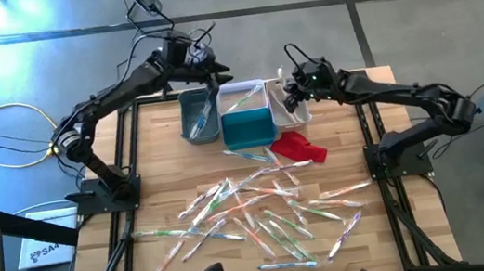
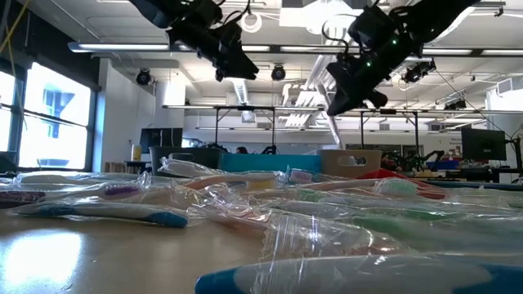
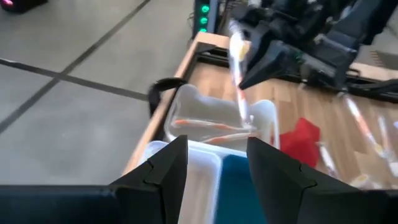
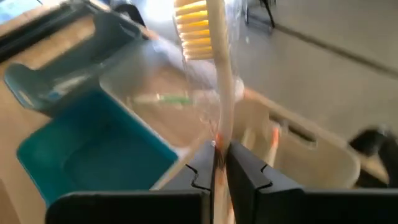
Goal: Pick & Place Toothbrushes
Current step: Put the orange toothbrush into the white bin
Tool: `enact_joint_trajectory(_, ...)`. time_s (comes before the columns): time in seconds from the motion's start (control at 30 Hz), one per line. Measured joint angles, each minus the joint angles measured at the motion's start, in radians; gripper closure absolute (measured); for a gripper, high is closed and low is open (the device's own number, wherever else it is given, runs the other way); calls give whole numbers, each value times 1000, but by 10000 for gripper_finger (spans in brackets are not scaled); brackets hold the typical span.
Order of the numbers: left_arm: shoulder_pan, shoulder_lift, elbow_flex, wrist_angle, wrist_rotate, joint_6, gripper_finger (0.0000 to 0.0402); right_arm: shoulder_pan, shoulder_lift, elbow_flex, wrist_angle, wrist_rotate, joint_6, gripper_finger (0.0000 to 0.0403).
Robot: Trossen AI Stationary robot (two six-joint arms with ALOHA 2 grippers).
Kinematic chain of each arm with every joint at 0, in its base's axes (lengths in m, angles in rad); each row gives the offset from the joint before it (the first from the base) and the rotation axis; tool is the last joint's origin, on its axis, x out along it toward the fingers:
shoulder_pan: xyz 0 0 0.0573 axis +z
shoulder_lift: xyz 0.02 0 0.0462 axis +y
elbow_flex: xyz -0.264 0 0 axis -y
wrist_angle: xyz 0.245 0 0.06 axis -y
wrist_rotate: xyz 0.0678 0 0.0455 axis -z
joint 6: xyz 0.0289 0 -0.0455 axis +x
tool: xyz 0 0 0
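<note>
Dozens of thin plastic-wrapped toothbrushes (image 1: 261,210) with green, orange, blue and white handles lie scattered over the 6 o'clock half of the wooden worktop (image 1: 156,156). Right end effector (image 1: 290,94) hovers at 1 o'clock over the white rectangular bin (image 1: 300,111), clenched on an orange-handled wrapped toothbrush with yellow bristles (image 4: 217,93), bristle end up. Left end effector (image 1: 213,76) hovers at 11 o'clock above the grey rectangular bin (image 1: 194,123), fingers released, holding nothing. Clear bin (image 1: 246,97) and teal rectangular bin (image 1: 248,129) sit between grey and white bins, touching. Red crumpled cloth (image 1: 300,147) lies just beside the teal bin at its 4 o'clock.
</note>
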Motion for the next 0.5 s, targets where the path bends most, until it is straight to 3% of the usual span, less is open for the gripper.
enact_joint_trajectory(0.27,-13,1,-80,150,26,-75,239,-39,0,-54,-49,-10,86,388)
enact_joint_trajectory(0.5,-27,1,-84,346,31,-110,239,-38,0,-102,43,-27,210,388)
